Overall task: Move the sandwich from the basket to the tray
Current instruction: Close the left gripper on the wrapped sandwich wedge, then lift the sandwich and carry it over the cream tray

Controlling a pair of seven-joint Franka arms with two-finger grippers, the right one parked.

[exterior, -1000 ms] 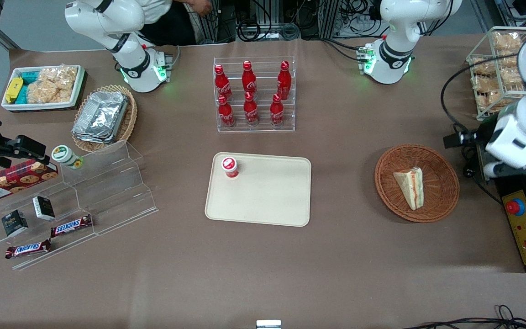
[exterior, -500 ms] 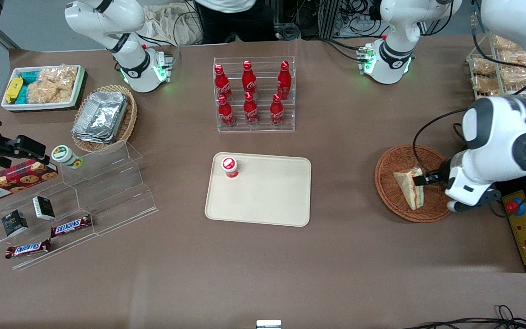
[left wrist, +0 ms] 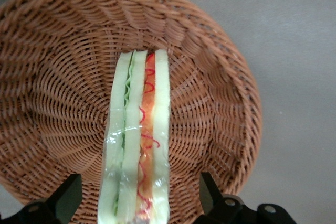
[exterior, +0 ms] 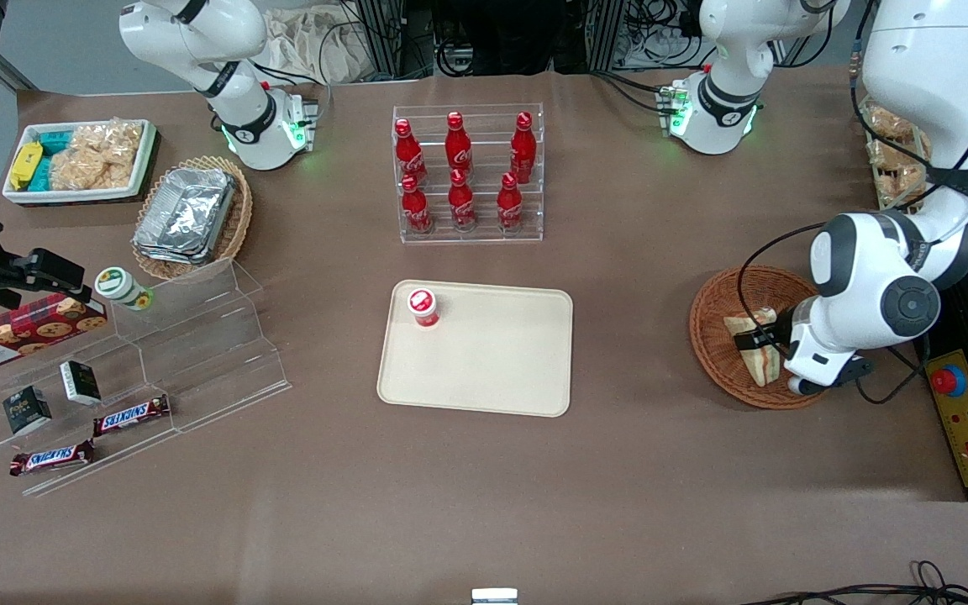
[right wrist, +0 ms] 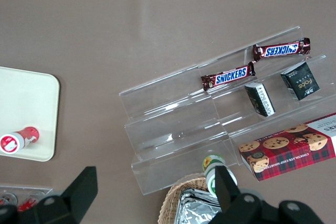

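Claw over the sandwich in the wicker basket

The clear-wrapped triangular white-bread sandwich point(left wrist: 137, 140), with green and red-orange filling layers, stands on edge in the round reddish-brown woven basket point(exterior: 715, 336) at the frame's right. The claw point(left wrist: 137, 203) straddles it, fingers wide apart. The beige rectangular plastic tray point(exterior: 501, 361) at centre lies mostly bare, brown surface point(exterior: 635, 336) between.

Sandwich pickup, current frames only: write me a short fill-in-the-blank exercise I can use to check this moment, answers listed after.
1. The sandwich lies in the round wicker ____.
2. The gripper hovers above the sandwich with its fingers ____, one on each side.
3. On the tray stands one small cup with a ____ lid.
4. The clear rack farther from the front camera than the tray holds ____ red bottles.

Missing words: basket; open; red; six
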